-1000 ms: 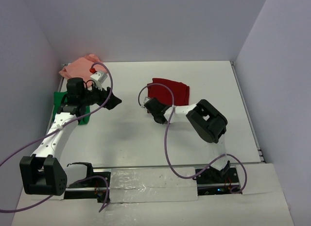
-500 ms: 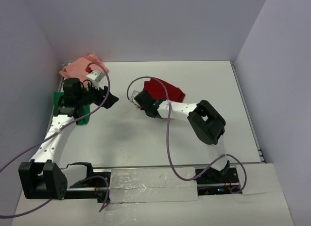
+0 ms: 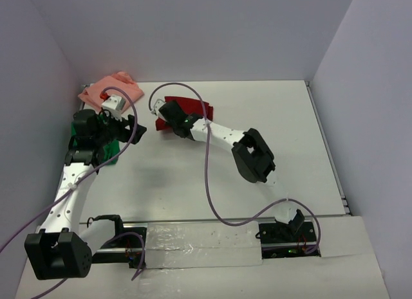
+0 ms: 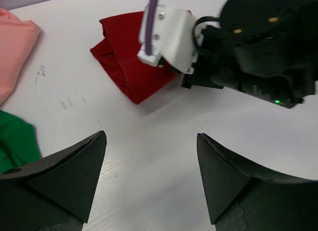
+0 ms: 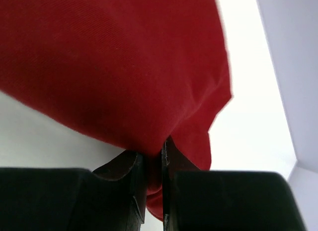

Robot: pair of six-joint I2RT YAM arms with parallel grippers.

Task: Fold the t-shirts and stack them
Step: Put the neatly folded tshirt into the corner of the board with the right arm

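Note:
The dark red t-shirt (image 3: 190, 107) is held folded, at least partly lifted off the white table, left of centre near the back. My right gripper (image 3: 167, 116) is shut on its near-left edge; in the right wrist view the red cloth (image 5: 114, 67) is pinched between the two black jaws of this gripper (image 5: 154, 156). My left gripper (image 3: 132, 124) stands open just left of the shirt, holding nothing. Its wrist view shows the red t-shirt (image 4: 126, 59) ahead of the left gripper (image 4: 151, 136). The salmon pink t-shirt (image 3: 116, 85) lies in the back left corner. The bright green t-shirt (image 3: 111, 157) sits under my left arm.
The left wall runs close behind the pink t-shirt (image 4: 15, 42) and the green t-shirt (image 4: 17, 141). The right arm's purple cable (image 3: 207, 177) loops over the table's middle. Bare white table (image 3: 296, 132) stretches to the right.
My right gripper has carried the dark red t-shirt leftward and toward the back. My left arm has drawn back toward the left wall, its gripper still open.

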